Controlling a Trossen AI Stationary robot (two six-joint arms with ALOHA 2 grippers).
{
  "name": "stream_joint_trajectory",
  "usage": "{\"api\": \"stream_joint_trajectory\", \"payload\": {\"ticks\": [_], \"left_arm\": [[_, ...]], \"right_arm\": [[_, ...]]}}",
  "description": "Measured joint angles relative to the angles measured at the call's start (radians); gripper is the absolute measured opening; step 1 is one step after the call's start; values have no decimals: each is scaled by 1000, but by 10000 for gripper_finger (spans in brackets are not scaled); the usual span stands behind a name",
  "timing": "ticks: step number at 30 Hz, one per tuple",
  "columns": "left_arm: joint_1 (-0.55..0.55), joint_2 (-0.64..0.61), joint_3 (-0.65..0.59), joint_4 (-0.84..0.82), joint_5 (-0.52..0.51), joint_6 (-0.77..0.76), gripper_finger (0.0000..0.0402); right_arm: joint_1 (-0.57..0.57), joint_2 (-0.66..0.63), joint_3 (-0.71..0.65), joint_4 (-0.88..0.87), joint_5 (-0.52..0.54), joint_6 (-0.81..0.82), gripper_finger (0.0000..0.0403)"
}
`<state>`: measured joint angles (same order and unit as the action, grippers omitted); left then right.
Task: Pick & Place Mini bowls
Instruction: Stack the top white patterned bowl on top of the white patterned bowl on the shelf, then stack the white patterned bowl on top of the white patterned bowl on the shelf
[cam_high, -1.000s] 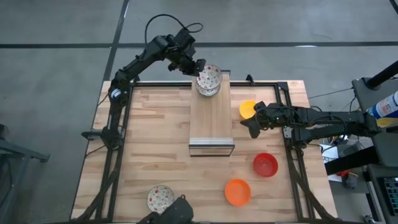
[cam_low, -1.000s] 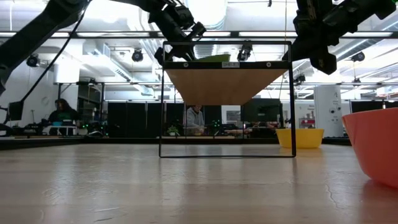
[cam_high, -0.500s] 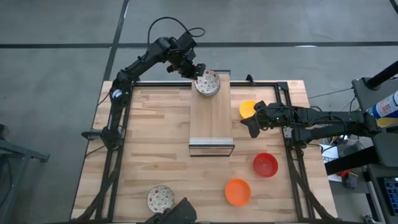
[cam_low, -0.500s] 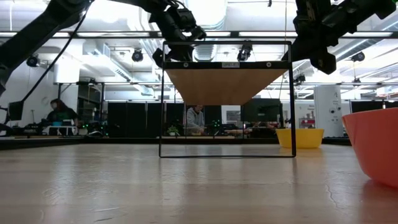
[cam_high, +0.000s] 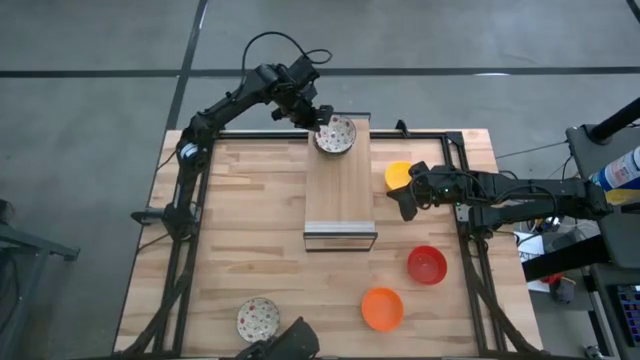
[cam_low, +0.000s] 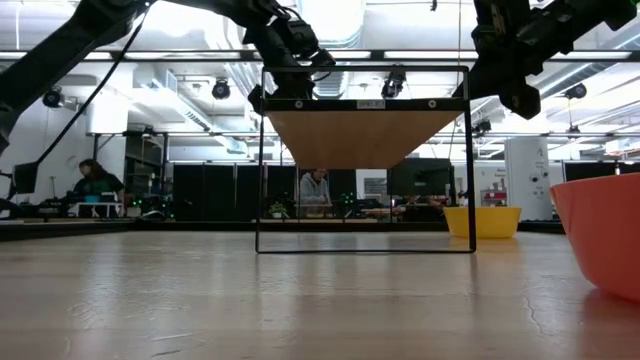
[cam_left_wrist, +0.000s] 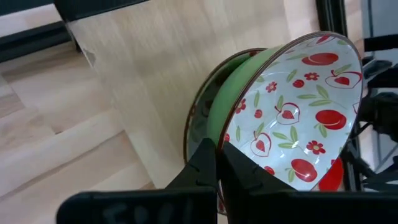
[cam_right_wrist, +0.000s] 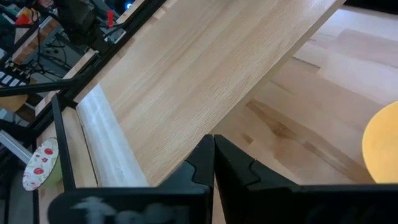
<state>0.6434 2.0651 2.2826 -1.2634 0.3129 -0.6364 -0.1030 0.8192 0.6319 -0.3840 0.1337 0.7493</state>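
Starting at the near edge of the bench (cam_high: 250, 210), one speckled white bowl (cam_high: 258, 318) sits by the near left corner, with the orange bowl (cam_high: 382, 308) and the red bowl (cam_high: 427, 265) farther right toward the near right corner. The yellow bowl (cam_high: 398, 176) rests by the right edge, just beside the right claw (cam_high: 407, 201), which hangs close by with its fingers together and nothing between them. Down the middle runs the raised wooden board (cam_high: 338, 190), and at its far end the left claw (cam_high: 322, 122) is clamped on the rim of a speckled bowl (cam_left_wrist: 298, 112) that sits tilted into a second bowl (cam_left_wrist: 205, 121) already on the board. The step in hand looks like nesting this bowl onto the stack. To do it well, the held bowl should be levelled so its green outside seats evenly inside the lower one before the fingers part; letting go while it leans could leave it cocked or tip it off the far end of the board. Opening should be gentle, then the claw should lift straight off the rim so a finger does not drag the stack.
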Motion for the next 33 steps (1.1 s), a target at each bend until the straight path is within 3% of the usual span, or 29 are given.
{"api": "stream_joint_trajectory", "payload": {"ticks": [13,21,33], "left_arm": [[-5,-2,0,-2,9,-4,85],[-9,-44,0,-2,66,57,89],[-42,-101,2,-22,10,126,90]], "right_arm": [[0,0,0,0,1,-12,9],[0,0,0,0,4,-11,9],[0,0,0,1,23,-4,9]]}}
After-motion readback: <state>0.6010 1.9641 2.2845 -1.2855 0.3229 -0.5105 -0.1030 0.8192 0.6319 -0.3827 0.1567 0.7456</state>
